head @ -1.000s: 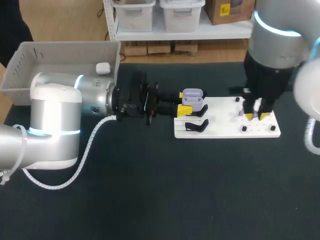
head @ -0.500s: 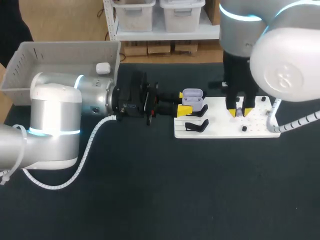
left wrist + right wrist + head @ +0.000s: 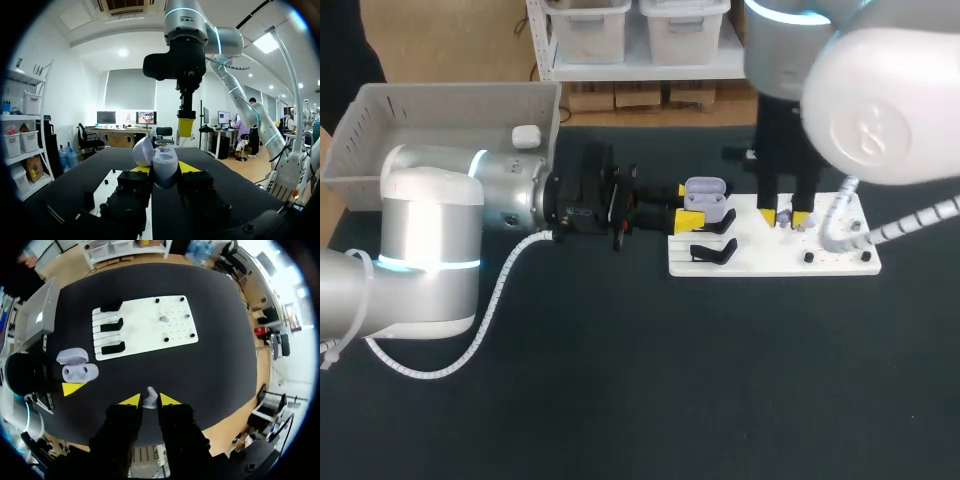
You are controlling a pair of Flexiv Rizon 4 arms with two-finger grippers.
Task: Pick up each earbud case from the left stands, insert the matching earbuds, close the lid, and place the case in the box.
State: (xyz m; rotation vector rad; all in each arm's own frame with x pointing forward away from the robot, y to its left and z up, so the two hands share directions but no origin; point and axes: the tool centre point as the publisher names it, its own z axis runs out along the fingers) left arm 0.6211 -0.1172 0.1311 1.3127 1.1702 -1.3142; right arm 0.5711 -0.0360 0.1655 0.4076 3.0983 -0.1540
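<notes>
Dark matte surface [image 3: 620,380] bears a flat white pegged board [image 3: 760,262]; at its edge the left tool [image 3: 688,205] clamps a rounded lilac case [image 3: 707,190], lid open; the right tool [image 3: 783,217] pinches a small earbud [image 3: 149,401].

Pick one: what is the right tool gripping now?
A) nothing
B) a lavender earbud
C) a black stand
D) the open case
B: in the right wrist view a lavender earbud sits pinched between the yellow tips of the right tool, while the open case is in the left tool.
</notes>
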